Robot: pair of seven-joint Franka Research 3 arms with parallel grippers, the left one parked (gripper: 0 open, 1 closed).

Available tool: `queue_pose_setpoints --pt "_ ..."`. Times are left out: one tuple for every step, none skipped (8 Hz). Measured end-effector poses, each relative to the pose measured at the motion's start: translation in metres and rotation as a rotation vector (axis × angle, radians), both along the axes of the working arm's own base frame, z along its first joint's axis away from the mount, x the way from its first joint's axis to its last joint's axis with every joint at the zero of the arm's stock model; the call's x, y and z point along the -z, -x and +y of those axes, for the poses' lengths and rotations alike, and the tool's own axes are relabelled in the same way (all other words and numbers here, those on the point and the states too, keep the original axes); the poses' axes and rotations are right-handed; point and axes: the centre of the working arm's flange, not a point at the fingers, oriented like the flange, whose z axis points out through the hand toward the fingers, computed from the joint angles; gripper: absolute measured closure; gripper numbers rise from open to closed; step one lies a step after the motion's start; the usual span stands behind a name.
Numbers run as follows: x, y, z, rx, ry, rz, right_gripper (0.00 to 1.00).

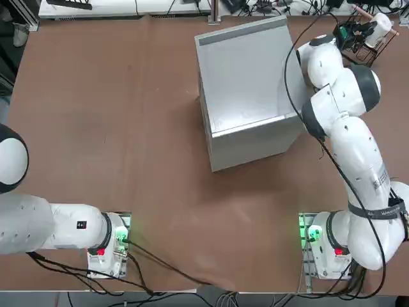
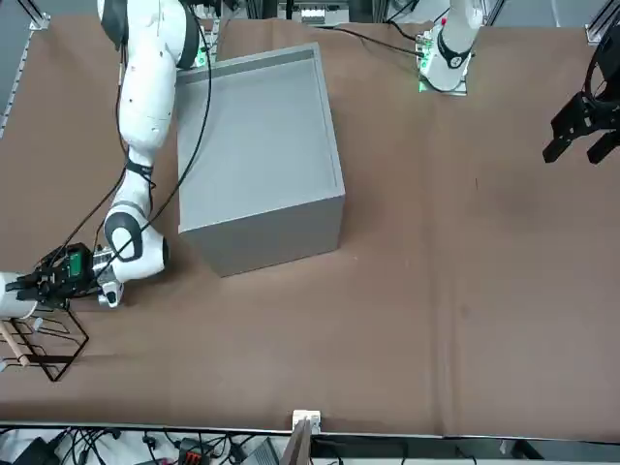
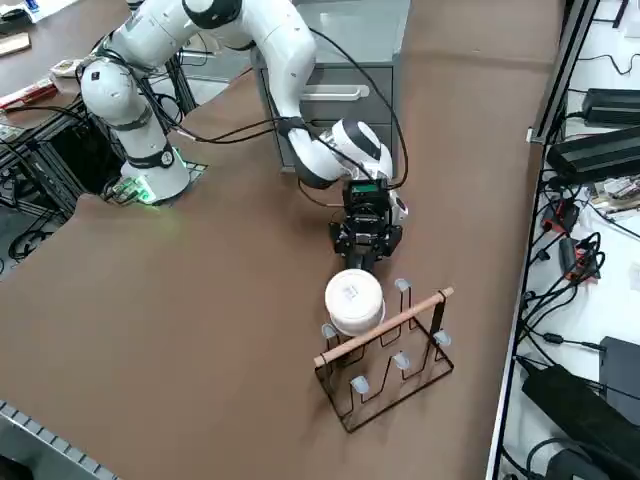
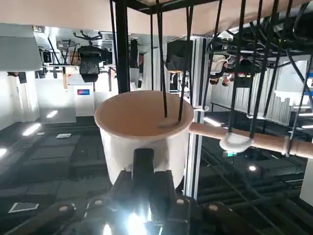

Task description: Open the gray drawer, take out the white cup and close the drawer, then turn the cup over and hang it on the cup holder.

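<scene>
The white cup point(image 3: 354, 298) sits bottom-up over the cup holder point(image 3: 390, 365), a dark wire rack with pale pegs, at the table's far right corner. My right gripper point(image 3: 366, 252) is right beside it, shut on the cup's side at the handle. In the right wrist view the fingers point(image 4: 143, 164) press together against the cup point(image 4: 142, 125), with a rack wire reaching into the cup's mouth and a wooden peg point(image 4: 254, 141) alongside. From overhead, the cup point(image 1: 381, 25) and rack point(image 1: 369, 48) lie beyond the arm. The gray drawer point(image 3: 345, 95) of the cabinet point(image 1: 246, 89) is shut.
The gray cabinet point(image 2: 257, 155) stands just inboard of the working arm. The table's right edge point(image 3: 510, 300) runs close behind the rack, with cables and equipment past it. Brown tabletop point(image 1: 115, 128) stretches to the left of the cabinet.
</scene>
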Motion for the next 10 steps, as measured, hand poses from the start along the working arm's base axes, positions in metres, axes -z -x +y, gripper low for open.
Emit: queue_pose_setpoints --pt "0.003 0.001 0.001 -0.001 -0.005 0.004 0.78" --pt "0.006 0.001 0.002 -0.002 -0.011 0.009 0.74" --pt "0.008 0.001 0.003 -0.003 -0.013 0.011 0.68" --pt "0.007 0.001 0.004 -0.005 -0.012 0.01 0.49" --pt "0.005 -0.001 0.005 -0.009 -0.012 0.007 0.28" --pt "0.002 -0.004 0.008 -0.014 -0.011 0.001 0.1" --pt "-0.003 -0.008 0.011 -0.02 -0.009 -0.005 0.01" --pt "-0.012 -0.014 0.013 -0.025 -0.004 -0.013 0.0" --pt "-0.026 -0.022 0.015 -0.025 -0.001 -0.019 0.0" --pt "-0.048 -0.028 0.017 -0.012 -0.02 -0.029 0.0"
